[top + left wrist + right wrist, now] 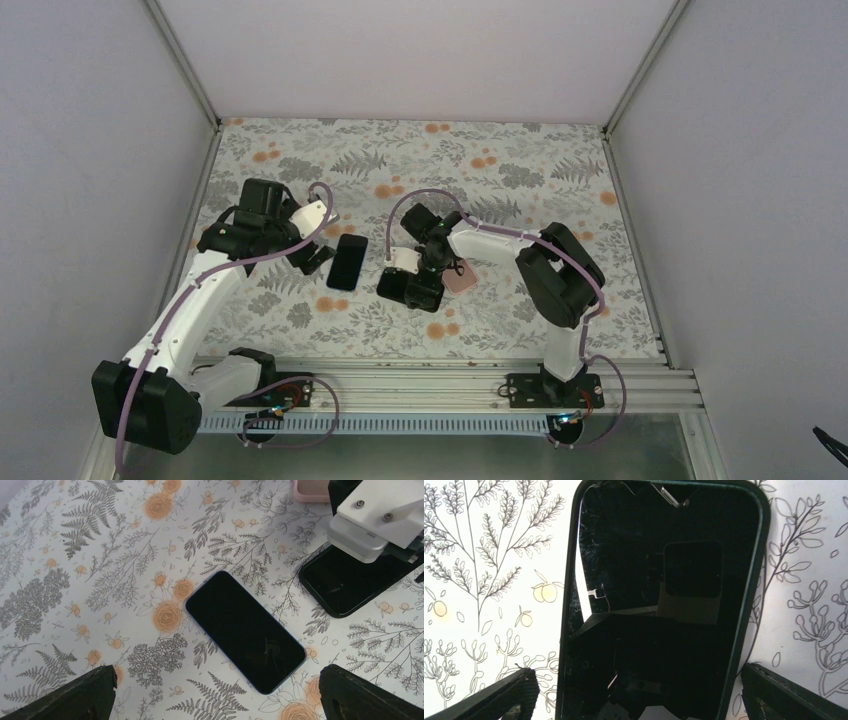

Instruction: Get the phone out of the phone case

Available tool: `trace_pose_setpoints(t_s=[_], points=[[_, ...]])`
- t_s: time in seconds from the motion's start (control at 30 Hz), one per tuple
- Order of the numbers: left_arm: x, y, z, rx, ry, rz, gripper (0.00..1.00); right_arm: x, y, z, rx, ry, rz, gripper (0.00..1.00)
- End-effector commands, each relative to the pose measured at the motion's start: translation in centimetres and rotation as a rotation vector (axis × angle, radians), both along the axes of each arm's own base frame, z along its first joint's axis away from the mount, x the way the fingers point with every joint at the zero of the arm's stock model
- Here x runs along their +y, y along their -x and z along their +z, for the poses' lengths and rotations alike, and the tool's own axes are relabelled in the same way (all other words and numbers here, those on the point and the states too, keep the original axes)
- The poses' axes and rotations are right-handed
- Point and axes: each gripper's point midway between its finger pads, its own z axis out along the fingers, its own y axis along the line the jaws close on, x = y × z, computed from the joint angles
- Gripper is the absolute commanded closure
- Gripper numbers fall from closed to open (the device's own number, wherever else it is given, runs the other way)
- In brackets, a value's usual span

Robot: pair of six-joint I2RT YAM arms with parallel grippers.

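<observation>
A black phone in a dark green-black case [664, 605] lies screen up on the flowered table; it also shows in the top view [400, 293] and the left wrist view [345, 585]. My right gripper [636, 695] is open just above it, with a finger on either side of the case's near end and neither touching it. It sits near the centre in the top view [418, 282]. A second dark phone with a thin blue edge [245, 630] lies flat further left [346, 262]. My left gripper [220, 700] is open above its near end, empty [315, 258].
A pink case-like object [462, 278] lies just right of the right gripper, its edge showing in the left wrist view [310, 491]. The right arm's white wrist [375, 520] hangs over the cased phone. Enclosure walls stand on three sides of the table.
</observation>
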Motion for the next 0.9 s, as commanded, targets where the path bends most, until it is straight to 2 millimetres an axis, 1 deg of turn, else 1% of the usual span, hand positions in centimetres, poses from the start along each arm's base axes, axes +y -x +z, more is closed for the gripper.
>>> trace_pose_setpoints(t_s=[0.0,0.2,0.33,0.4,0.53,0.63,0.73,0.8,0.87], points=[[0.4,0.1,-0.2,-0.023,-0.016,-0.006,0.00,-0.4,-0.4,-0.8,0.014,0.043,-0.008,0.00],[0.7,0.1,-0.8,-0.027,-0.027,0.000,0.00,-2.8,-0.5,-2.4,-0.042,0.130,-0.036,0.00],[0.8,-0.3,-0.9,-0.034,-0.022,0.019,0.00,-4.4,-0.9,-3.5,-0.106,0.185,-0.082,0.00],[0.6,-0.5,-0.2,-0.049,-0.004,0.022,0.00,-5.3,-0.8,-4.1,-0.127,0.213,-0.102,0.00],[0.1,-0.9,1.7,-0.078,0.028,0.010,0.00,-6.4,0.4,-5.1,-0.111,0.238,-0.099,0.00],[-0.5,-1.0,2.1,-0.057,0.046,-0.012,0.00,-7.0,0.8,-5.7,-0.136,0.262,-0.091,0.00],[-1.2,-1.0,1.9,-0.024,0.072,-0.037,0.00,-7.2,1.2,-5.9,-0.148,0.267,-0.066,0.06],[-2.0,-0.6,2.2,-0.004,0.114,-0.076,0.00,-6.9,1.4,-5.8,-0.152,0.253,-0.045,0.08],[-3.0,0.0,2.7,0.020,0.159,-0.125,0.00,-6.7,1.5,-5.6,-0.142,0.242,-0.032,0.15]])
